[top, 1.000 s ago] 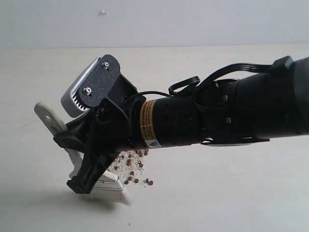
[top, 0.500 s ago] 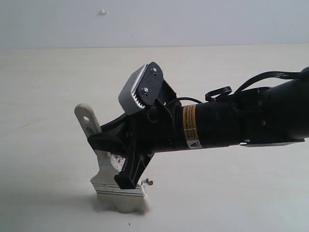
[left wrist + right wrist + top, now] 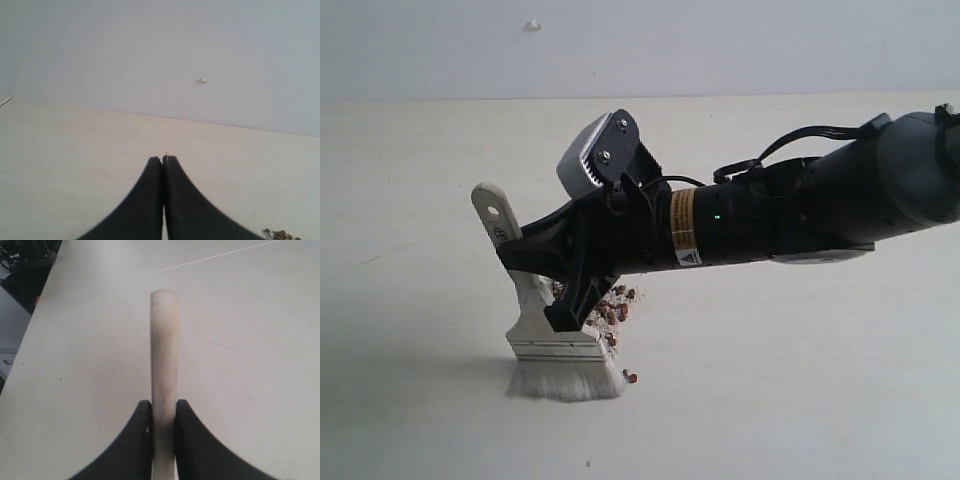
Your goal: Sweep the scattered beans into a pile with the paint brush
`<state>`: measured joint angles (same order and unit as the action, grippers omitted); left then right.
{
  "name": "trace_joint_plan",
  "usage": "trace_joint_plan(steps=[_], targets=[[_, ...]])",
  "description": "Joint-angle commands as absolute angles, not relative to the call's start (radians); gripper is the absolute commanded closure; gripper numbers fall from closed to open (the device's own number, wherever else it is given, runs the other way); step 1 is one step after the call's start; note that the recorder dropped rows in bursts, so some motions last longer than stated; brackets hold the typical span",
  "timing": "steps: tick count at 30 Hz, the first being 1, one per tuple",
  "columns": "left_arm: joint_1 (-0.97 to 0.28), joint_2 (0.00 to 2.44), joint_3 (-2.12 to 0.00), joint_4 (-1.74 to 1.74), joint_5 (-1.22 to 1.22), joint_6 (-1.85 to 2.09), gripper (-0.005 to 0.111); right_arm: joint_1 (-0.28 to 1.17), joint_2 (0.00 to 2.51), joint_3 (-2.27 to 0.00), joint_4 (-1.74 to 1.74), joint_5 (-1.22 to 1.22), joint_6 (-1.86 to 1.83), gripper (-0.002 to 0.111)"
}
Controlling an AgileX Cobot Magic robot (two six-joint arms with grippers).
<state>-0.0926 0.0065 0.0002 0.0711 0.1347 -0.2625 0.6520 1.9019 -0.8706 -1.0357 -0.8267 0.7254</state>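
The whitish bristles of the paint brush splay against the pale table nearest the camera, the brush standing tilted with its wooden handle leaning up and to the left. The right gripper, reaching in from the right on a black arm, is clamped narrowly on the paint brush at the handle, above the silver ferrule; the right wrist view shows the two black fingers pressed against either side of the handle, a detail the exterior view partly hides. Just behind the brush, on its far right side, lie the beans, reddish-brown pellets mixed with white grains, gathered in a loose pile touching or nearly touching the ferrule; a single bean sits apart at the right end of the bristles. The right wrist view shows none of the beans. The left gripper, out of the exterior view, appears only in its own wrist view, its jaws pressed together on nothing above bare table, with a few beans at the picture's edge. Farthest back, a plain grey wall carries a small white mark.
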Motion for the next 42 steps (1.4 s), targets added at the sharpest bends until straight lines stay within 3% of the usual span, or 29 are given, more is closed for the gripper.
trace_joint_plan(steps=[1, 8, 15, 30, 42], targets=[[-0.09, 0.0, 0.0, 0.067, 0.134, -0.262, 0.107, 0.636, 1.94, -0.926, -1.057, -0.706, 0.677, 0.108], [-0.09, 0.0, 0.0, 0.067, 0.134, -0.262, 0.107, 0.572, 1.953, -0.965, -1.057, -0.718, 0.686, 0.108], [-0.09, 0.0, 0.0, 0.067, 0.134, -0.262, 0.107, 0.547, 1.939, -0.965, -1.146, -0.877, 0.84, 0.108], [-0.09, 0.0, 0.0, 0.067, 0.134, -0.262, 0.107, 0.546, 1.615, -0.957, -1.744, -1.055, 1.279, 0.108], [-0.09, 0.0, 0.0, 0.067, 0.134, -0.262, 0.107, 0.544, 1.768, -0.825, -1.744, -1.086, 0.971, 0.108]])
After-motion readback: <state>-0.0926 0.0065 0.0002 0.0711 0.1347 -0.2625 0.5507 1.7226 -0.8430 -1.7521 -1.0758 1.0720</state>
